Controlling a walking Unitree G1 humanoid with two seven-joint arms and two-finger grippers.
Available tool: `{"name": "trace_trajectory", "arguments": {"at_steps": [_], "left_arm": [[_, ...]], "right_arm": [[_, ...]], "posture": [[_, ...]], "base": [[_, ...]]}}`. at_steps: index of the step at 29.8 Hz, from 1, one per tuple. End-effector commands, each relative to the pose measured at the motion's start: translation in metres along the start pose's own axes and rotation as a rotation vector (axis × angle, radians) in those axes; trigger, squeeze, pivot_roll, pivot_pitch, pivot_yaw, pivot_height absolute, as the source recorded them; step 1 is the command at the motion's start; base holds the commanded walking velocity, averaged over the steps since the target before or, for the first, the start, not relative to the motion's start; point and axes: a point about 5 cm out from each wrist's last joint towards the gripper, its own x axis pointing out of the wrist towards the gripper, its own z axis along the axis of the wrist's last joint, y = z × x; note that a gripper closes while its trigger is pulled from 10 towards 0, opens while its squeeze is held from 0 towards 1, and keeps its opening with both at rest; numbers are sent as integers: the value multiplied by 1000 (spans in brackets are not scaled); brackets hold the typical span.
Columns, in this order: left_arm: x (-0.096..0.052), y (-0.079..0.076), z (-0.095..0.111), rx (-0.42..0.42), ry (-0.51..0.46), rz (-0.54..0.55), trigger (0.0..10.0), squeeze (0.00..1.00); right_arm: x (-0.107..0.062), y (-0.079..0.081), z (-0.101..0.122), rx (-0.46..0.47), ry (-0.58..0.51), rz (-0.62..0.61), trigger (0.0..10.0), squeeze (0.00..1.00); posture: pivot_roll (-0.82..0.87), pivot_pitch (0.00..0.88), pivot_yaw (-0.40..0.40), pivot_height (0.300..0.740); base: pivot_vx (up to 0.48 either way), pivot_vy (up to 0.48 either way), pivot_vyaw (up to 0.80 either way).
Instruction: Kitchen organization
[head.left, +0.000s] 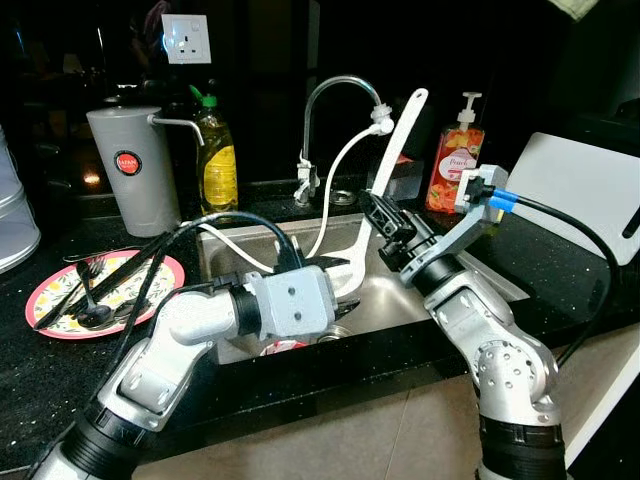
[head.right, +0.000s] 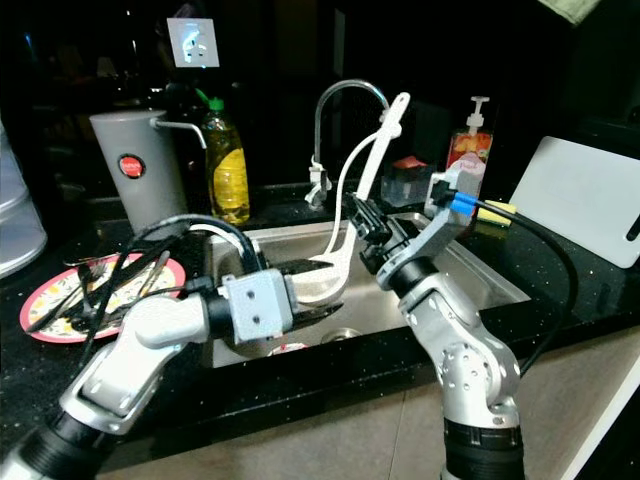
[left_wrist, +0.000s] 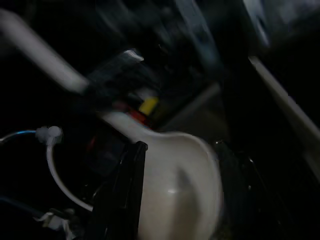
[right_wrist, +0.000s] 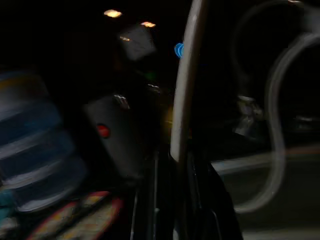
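A long white ladle stands tilted over the steel sink, handle up by the faucet. My right gripper is shut on the middle of its handle. My left gripper reaches in from the left, low over the basin. It is open around the ladle's bowl, with a black finger at each side.
A curved faucet with a white hose stands behind the sink. On the left counter are a red-rimmed plate with dark forks, a grey jug and a yellow dish-soap bottle. A pump bottle and white board are at right.
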Motion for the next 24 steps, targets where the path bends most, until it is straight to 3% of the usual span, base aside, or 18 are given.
{"name": "trace_trajectory", "arguments": {"at_steps": [1, 5, 6, 10, 15, 20, 24], "left_arm": [[-3, 13, 8, -37, -35, 83, 10000, 0], [-6, 19, 7, -100, -35, 151, 10000, 0], [-10, 27, 3, -159, -13, 229, 10000, 0], [-14, 36, -6, -205, 37, 334, 10000, 0], [-26, 48, -17, -267, 128, 528, 10000, 0], [-28, 48, -18, -274, 142, 554, 10000, 0], [-31, 48, -18, -287, 171, 594, 10000, 0]], "right_arm": [[2, -16, -1, -30, -2, -99, 10000, 0], [7, -27, -3, -78, -4, -163, 10000, 0], [11, -34, -6, -110, 0, -198, 10000, 0], [16, -39, -13, -150, 17, -225, 10000, 0], [40, -43, -45, -192, 110, -264, 10000, 0], [45, -42, -56, -198, 148, -266, 10000, 0], [52, -34, -77, -214, 194, -244, 10000, 0]], "posture": [[-50, 0, -25, 740], [-47, 0, -25, 740], [-41, 2, -24, 740], [-35, 13, -26, 740], [-20, 21, -34, 740], [-10, 22, -41, 740], [1, 25, -48, 740]], "base": [[0, 0, 0], [0, 0, 0], [0, 0, 0], [0, 0, 0], [0, 0, 0], [0, 0, 0], [0, 0, 0]]}}
